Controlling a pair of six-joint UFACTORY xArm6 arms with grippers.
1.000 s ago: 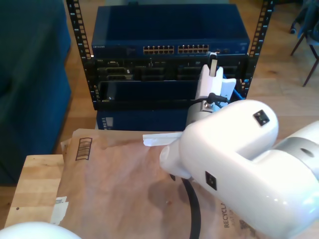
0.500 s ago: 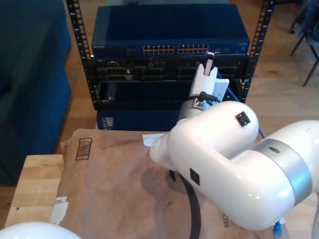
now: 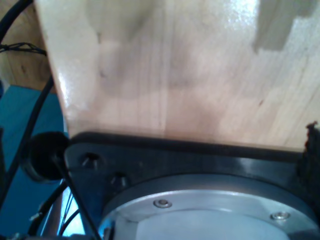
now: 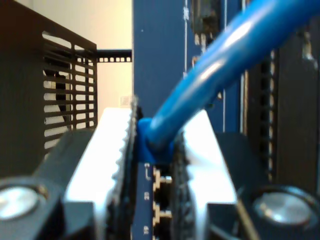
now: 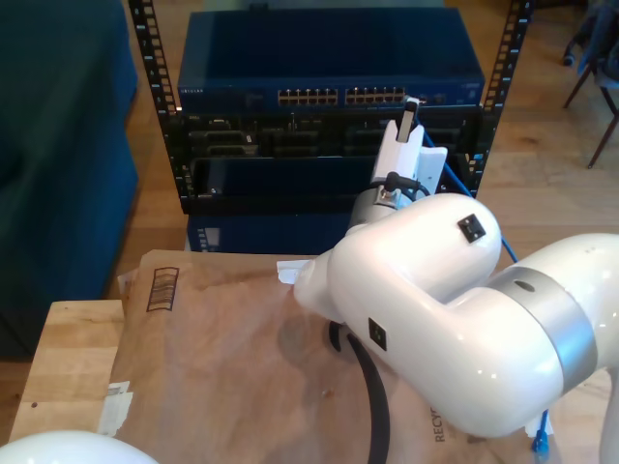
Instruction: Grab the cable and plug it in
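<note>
You see the rack (image 5: 155,116) holding the blue switch (image 5: 329,58) with its row of ports. My second gripper (image 4: 154,165) has its jaws clenched on the cable (image 4: 220,65) plug, right at the switch face in the second wrist view. Against half a second ago, the arm (image 5: 435,290) has barely shifted. My first gripper's jaws: you cannot tell; the counter (image 3: 170,70) lies before it.

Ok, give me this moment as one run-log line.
my second gripper: shut on cable plug | position: at switch ports | my first gripper: state not visible | plugged in: not confirmed
</note>
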